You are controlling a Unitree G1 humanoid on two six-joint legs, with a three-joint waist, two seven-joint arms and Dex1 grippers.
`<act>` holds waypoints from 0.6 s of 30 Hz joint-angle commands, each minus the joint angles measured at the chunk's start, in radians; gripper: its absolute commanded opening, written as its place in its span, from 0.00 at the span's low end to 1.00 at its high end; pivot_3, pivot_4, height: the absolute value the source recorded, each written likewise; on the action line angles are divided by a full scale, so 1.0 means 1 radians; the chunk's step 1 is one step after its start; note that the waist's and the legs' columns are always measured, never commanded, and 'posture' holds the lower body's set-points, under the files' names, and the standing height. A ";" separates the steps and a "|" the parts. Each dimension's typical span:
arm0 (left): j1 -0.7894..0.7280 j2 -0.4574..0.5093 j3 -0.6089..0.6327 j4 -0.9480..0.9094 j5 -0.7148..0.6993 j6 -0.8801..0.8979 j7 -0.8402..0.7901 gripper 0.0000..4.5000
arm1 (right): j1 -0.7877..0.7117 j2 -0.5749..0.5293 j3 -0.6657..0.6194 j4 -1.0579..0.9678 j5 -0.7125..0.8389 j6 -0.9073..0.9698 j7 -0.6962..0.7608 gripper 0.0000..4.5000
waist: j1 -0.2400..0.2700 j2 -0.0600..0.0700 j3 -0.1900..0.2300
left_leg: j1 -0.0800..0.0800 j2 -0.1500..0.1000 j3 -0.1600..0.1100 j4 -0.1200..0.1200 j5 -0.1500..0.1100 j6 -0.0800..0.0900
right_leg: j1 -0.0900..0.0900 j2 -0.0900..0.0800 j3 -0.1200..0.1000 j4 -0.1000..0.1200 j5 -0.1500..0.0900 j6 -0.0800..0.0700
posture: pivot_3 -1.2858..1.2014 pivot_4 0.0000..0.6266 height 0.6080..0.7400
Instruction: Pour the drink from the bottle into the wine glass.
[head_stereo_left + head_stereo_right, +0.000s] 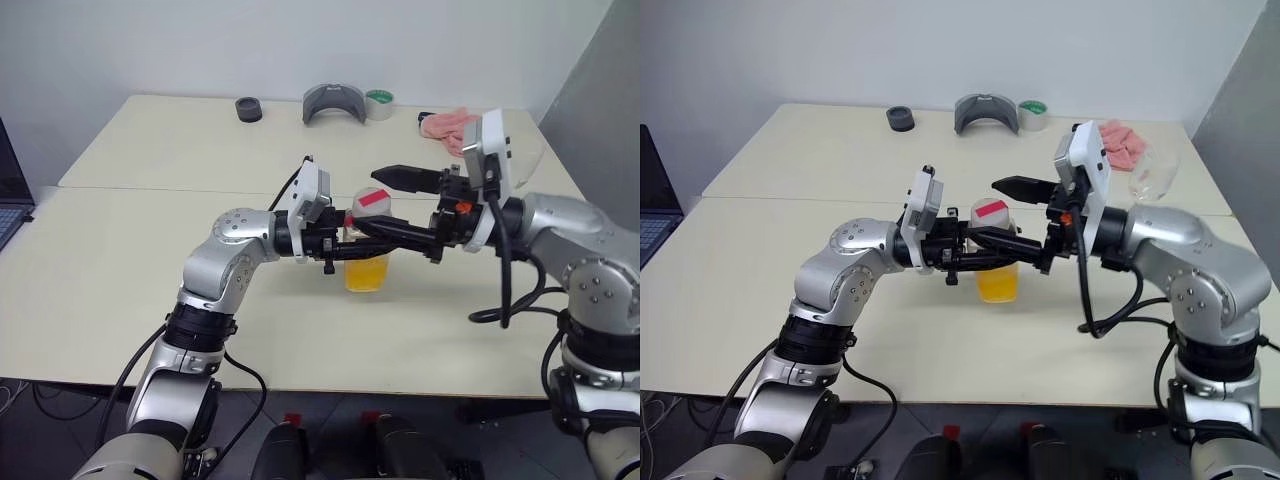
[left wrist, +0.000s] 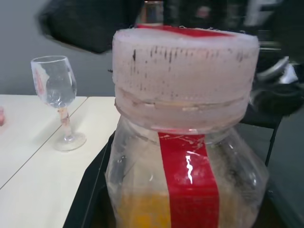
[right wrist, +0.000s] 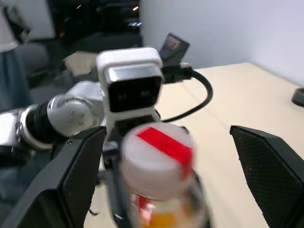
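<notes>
The left gripper (image 1: 345, 237) reached sideways, squeezing the bottle (image 1: 367, 255) above the table (image 1: 150, 260). The right gripper (image 3: 175, 166) stood wide open around its cap (image 3: 156, 154). No words showed on its red label (image 2: 189, 185).

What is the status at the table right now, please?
Left pincer shut on bottle, cap on. Right pincer open around cap. Wine glass empty, off to the side.

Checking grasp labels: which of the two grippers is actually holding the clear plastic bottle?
The left gripper, shut on the clear plastic bottle; the right gripper's fingers are spread wide either side of its cap.
</notes>
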 commanded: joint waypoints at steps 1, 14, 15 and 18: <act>-0.035 -0.011 0.011 -0.004 -0.008 -0.024 0.000 0.42 | 0.019 0.065 -0.035 -0.132 0.064 0.076 -0.202 0.99 | 0.001 0.000 0.000 | 0.000 0.000 0.000 0.000 0.000 0.000 | 0.000 0.000 0.000 0.000 0.000 0.000 | 0.52 0.24 1.00; -0.058 -0.030 0.001 0.032 0.009 -0.042 -0.016 0.42 | 0.015 0.157 0.000 -0.166 0.056 0.100 -0.467 0.99 | 0.000 0.000 0.000 | 0.000 0.000 0.000 0.000 0.000 0.000 | 0.000 0.000 0.000 -0.001 0.000 0.000 | 0.52 0.24 1.00; -0.056 -0.029 0.001 0.029 0.009 -0.041 -0.016 0.42 | 0.015 0.155 0.002 -0.168 0.056 0.099 -0.473 0.99 | 0.000 0.000 0.000 | -0.001 0.000 0.000 0.000 0.000 0.000 | 0.000 0.000 0.000 -0.001 0.000 0.000 | 0.52 0.24 1.00; -0.049 -0.025 0.002 0.024 0.009 -0.041 -0.016 0.42 | 0.016 0.155 0.008 -0.172 0.058 0.098 -0.492 0.99 | 0.000 0.000 0.000 | -0.001 0.000 0.000 0.000 0.000 0.000 | 0.000 0.000 0.000 -0.001 0.000 0.000 | 0.52 0.24 1.00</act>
